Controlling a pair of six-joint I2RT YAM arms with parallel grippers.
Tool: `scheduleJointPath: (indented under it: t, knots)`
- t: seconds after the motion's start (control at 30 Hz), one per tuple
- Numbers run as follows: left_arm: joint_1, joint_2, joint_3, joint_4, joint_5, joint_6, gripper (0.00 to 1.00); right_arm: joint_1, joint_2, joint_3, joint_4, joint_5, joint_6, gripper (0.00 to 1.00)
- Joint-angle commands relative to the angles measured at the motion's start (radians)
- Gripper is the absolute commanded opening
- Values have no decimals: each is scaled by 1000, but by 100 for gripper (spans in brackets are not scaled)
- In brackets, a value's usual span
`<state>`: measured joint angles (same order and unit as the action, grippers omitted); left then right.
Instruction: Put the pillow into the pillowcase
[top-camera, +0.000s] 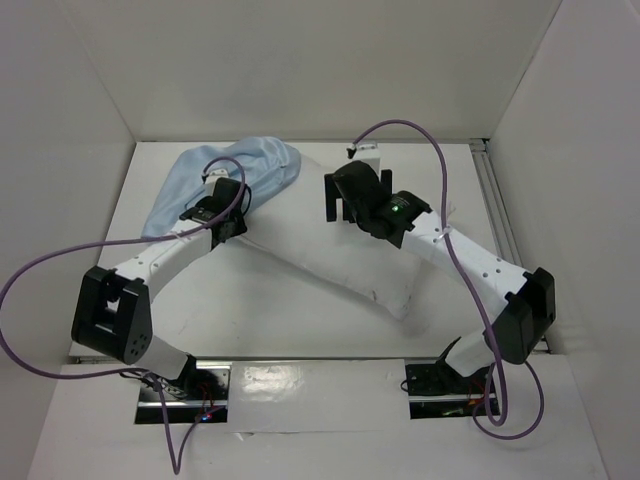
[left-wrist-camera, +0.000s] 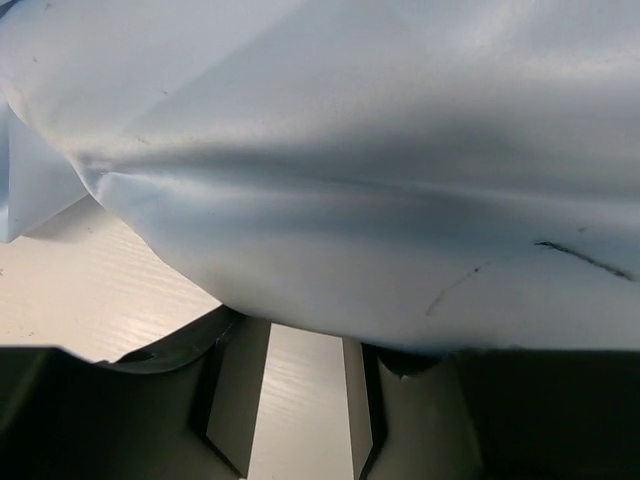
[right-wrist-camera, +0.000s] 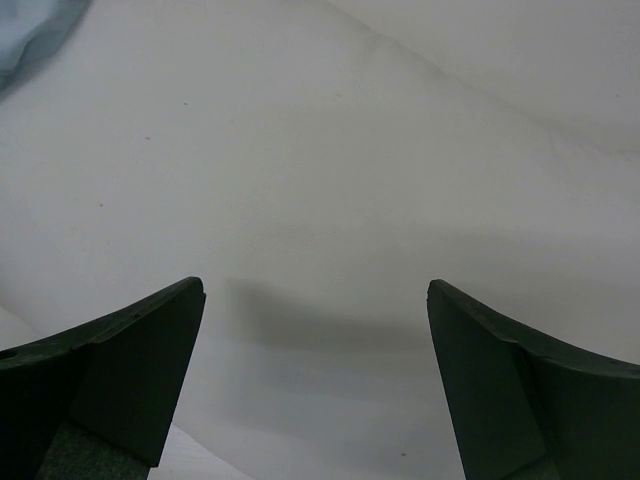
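Seeing the large plump white rectangular stuffed pillow lying diagonally across the white table, running from the far left toward the near right. Seeing its far-left end tucked under the thin, limp, wrinkled light blue pillowcase, bunched at the far-left part of the table, with most of the pillow lying bare. Finding the left gripper sitting at the near edge of the pillowcase, right where blue cloth is meeting white cushion. Noting, in the left wrist view, the blue fabric draping over the fingertips of the left gripper, its 2 dark fingers standing partly apart with a bare strip of table showing between them; not managing to tell whether any cloth is sitting between the hidden tips. Finding the right gripper hovering over the middle of the pillow, well apart from the left one. Seeing, in the right wrist view, the right gripper spread wide with only white pillow fabric below and nothing in its grasp, a scrap of blue peeking in at the top-left corner.
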<state>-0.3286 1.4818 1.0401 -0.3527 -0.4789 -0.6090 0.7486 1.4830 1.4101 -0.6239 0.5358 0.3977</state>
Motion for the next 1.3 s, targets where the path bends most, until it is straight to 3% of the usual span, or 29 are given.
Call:
scheduleJointPath:
  t: [0.0,0.1,0.13,0.23,0.27,0.33,0.57,0.77,0.8,0.87,0.9,0.93,1.0,1.1,1.17,1.27]
  knots:
    - [8,20,58,6,-40,-15,46,8,17,43,-26,21,-20,100]
    - [8,40,69,6,-40,-15,48,8,17,33,-27,32,-20,100]
    - [19,40,78,-3,-40,-15,44,8,26,24,-27,32,-20,100]
    - [19,49,89,-15,-40,-28,23,8,26,13,-27,20,-29,100]
    - [19,49,98,-15,-40,-28,10,17,26,13,-27,20,-30,100]
    - [19,38,107,-29,-50,-28,0,35,36,3,-11,-17,-81,100]
    - [19,-14,97,-38,-3,1,0,179,127,33,39,-66,-287,100]
    - [19,-35,87,-38,135,54,0,192,299,46,127,-115,-287,97]
    - [19,-35,96,-38,158,64,0,192,327,61,127,-126,-287,90]
    - [19,-45,118,-29,256,64,0,146,422,142,145,-163,-299,63]
    - [19,-45,148,-20,296,64,0,129,459,277,124,-119,-300,15]
    - [19,-28,173,-11,334,64,0,111,495,364,93,-94,-300,0]
    - [19,15,248,-2,449,64,0,45,578,534,11,-71,-272,0]
    - [19,72,437,-25,600,64,0,-31,580,740,15,-71,-191,0]
    - [19,83,535,-37,676,55,0,-52,522,730,58,-97,-149,0]
    - [19,60,534,-6,816,12,0,-52,453,608,139,-60,-73,0]
